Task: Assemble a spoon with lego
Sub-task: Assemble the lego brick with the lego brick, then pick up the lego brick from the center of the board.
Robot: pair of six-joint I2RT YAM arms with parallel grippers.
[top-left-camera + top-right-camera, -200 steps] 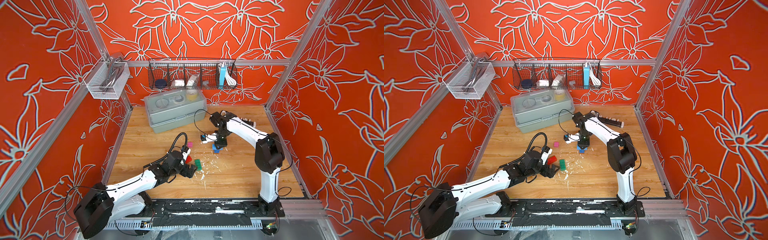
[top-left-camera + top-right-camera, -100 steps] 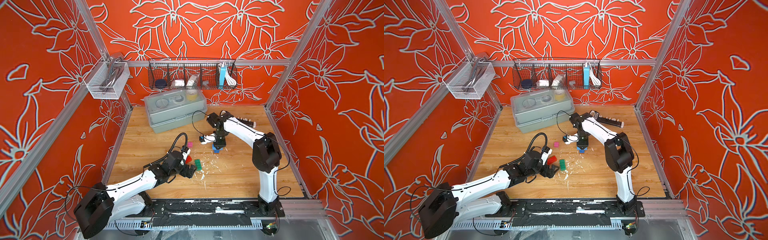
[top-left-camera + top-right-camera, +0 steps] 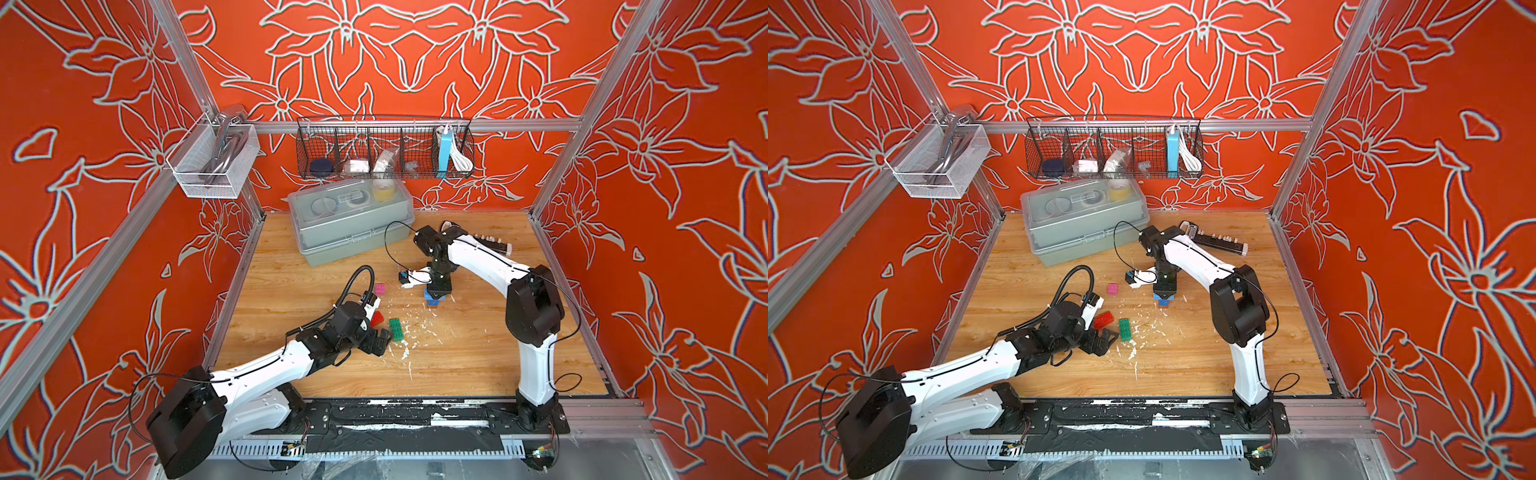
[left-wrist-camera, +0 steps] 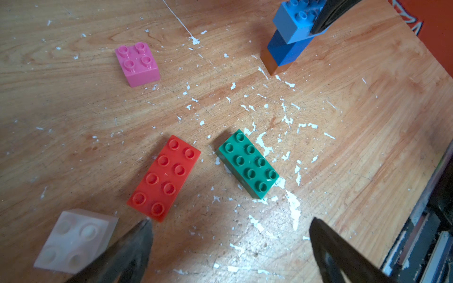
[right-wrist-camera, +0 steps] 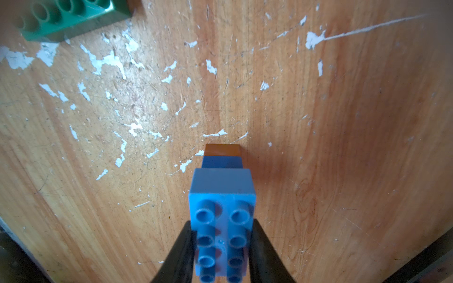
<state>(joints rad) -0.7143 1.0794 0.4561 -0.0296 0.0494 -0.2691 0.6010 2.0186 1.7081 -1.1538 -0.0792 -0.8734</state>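
The spoon shows as a small upright stack [image 3: 434,297] on the wooden floor, with brown [image 5: 222,150] at the bottom and darker blue [image 5: 221,162] above it. A light blue 2x4 brick [image 5: 221,220] lies on top. My right gripper [image 5: 221,245] is shut on that light blue brick from above. Loose lego lies in front of my left gripper [image 4: 231,221], which is open and holds nothing: a red 2x4 [image 4: 164,176], a green 2x4 [image 4: 247,163], a pink square [image 4: 137,63] and a white square [image 4: 73,241]. In both top views the left gripper [image 3: 1102,340] sits just beside the red brick [image 3: 1103,320].
A grey lidded plastic box [image 3: 351,220] stands at the back of the floor, and a black strip [image 3: 492,245] lies behind the right arm. A black wire basket [image 3: 384,147] and a white mesh basket [image 3: 212,162] hang on the walls. White flecks litter the floor.
The right arm's elbow has swayed slightly while its gripper stays shut on the blue brick. The left arm and the loose bricks have not moved.
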